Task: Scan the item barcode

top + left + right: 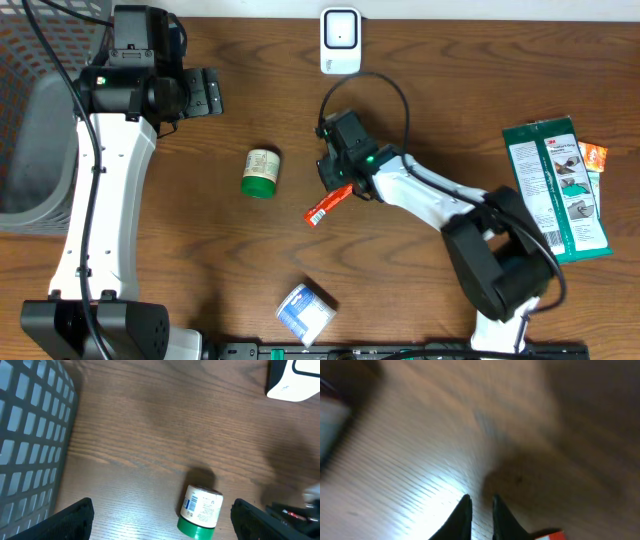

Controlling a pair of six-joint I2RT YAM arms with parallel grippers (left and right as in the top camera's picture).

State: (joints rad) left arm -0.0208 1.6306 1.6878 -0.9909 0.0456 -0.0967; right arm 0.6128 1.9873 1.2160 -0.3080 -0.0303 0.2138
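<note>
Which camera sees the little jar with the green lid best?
The left wrist view: the jar lies close up, label showing, lid near the bottom edge. Overhead shows it whole but tiny. The right wrist view misses it.

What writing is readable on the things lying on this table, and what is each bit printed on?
"3M": near the top of the green packet.
Label on the green-lidded jar: print too small to read.
Print on the red tube: too small.
Print on the blue and white box: blurred.
Print on the orange packet: unreadable.
No text shows on the white scanner.
</note>
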